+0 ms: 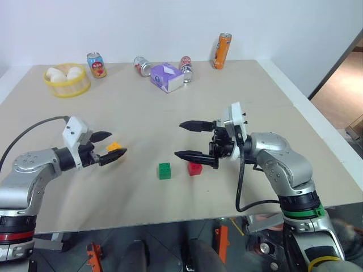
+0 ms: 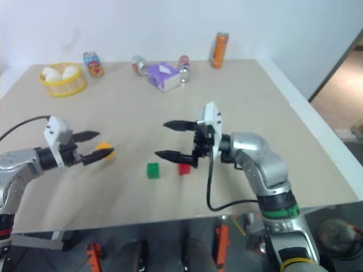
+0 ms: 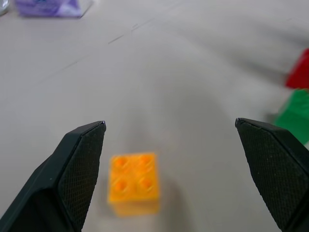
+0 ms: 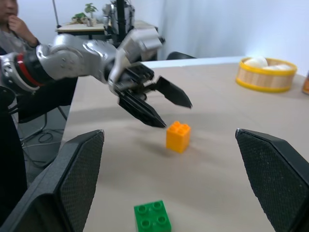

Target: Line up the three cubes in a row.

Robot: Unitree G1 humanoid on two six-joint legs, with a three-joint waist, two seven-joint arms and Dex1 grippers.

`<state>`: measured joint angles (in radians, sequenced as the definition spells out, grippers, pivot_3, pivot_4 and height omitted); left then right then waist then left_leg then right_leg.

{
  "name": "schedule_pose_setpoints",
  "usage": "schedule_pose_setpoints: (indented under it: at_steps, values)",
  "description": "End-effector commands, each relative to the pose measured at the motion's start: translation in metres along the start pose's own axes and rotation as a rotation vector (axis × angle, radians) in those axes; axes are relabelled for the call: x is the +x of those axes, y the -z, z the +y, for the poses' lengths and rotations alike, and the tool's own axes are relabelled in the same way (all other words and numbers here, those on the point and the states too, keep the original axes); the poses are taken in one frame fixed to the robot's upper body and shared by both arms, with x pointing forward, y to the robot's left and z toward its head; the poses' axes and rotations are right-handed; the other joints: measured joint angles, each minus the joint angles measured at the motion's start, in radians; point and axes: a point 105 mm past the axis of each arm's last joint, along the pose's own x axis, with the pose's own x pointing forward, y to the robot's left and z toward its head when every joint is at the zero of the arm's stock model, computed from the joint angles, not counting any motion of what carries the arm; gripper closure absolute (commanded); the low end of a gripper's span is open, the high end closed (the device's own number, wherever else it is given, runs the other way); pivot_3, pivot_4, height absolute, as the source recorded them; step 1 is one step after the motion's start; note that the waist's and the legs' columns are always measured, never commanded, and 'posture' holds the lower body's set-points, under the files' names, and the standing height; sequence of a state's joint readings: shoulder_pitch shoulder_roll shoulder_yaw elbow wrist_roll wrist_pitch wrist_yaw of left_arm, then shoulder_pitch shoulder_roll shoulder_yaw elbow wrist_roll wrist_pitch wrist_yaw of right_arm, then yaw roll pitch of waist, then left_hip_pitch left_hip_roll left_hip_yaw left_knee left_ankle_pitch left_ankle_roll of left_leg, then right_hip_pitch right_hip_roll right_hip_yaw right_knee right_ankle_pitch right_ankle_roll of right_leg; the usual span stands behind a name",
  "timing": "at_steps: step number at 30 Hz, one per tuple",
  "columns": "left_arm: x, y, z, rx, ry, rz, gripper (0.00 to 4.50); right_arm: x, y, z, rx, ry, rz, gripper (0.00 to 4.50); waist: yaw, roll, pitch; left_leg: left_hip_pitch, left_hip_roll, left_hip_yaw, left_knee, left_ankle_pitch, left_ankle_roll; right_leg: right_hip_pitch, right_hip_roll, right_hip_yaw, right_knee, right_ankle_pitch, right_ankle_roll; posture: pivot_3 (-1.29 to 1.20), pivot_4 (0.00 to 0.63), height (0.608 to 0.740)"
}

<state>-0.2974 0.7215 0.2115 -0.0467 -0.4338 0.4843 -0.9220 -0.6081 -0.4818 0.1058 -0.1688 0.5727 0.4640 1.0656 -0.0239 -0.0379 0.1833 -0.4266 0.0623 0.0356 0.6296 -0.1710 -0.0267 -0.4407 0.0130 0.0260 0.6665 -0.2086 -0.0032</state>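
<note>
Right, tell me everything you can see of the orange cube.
The orange cube is a small yellow-orange building block that looks like glossy plastic, with four round studs in a square on its top. It stands upright, studs up, on the beige table, apart from the green cube and the red cube, which sit off to its right. The left gripper hangs open by it, the cube showing between its fingers without touching either. Only the table touches it.

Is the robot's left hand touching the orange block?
Apart. In the right wrist view the left end effector hangs open beside the orange block, with bare table visible between its fingertips and the block.
</note>
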Motion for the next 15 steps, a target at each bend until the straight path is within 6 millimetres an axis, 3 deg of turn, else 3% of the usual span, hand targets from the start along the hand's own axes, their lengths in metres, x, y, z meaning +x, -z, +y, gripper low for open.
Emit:
schedule_pose_setpoints:
  at_steps: [1,4,13,15]
  values:
    - [-0.001,0.011,0.01,0.023,-0.038,0.029,0.06,0.002,-0.012,0.0,-0.049,-0.013,-0.027,0.0,0.0,0.0,0.0,0.0,0.0,0.0,0.0,0.0,0.0,0.0,0.0,0.0,0.0,0.0,0.0,0.0,0.15,0.74]
    - [0.001,0.024,0.021,0.015,-0.083,0.058,0.06,0.003,-0.012,0.001,-0.05,-0.013,-0.028,0.0,0.001,0.0,0.0,0.0,0.001,0.0,0.0,0.0,0.0,0.0,0.0,0.0,0.0,0.0,0.0,0.0,0.15,0.74]
    - [0.018,0.043,0.021,0.002,-0.049,0.087,0.06,0.001,-0.012,0.002,-0.054,0.011,-0.026,0.0,0.001,0.0,0.0,0.0,0.001,0.0,0.0,0.0,0.0,0.0,0.0,0.0,0.0,0.0,0.0,0.0,0.15,0.74]
    - [0.021,0.041,0.021,0.001,-0.049,0.078,0.63,0.0,-0.013,0.002,-0.055,0.015,-0.027,0.0,0.001,0.0,0.0,0.0,0.001,0.0,0.0,0.0,0.0,0.0,0.0,0.0,0.0,0.0,0.0,0.0,0.15,0.74]
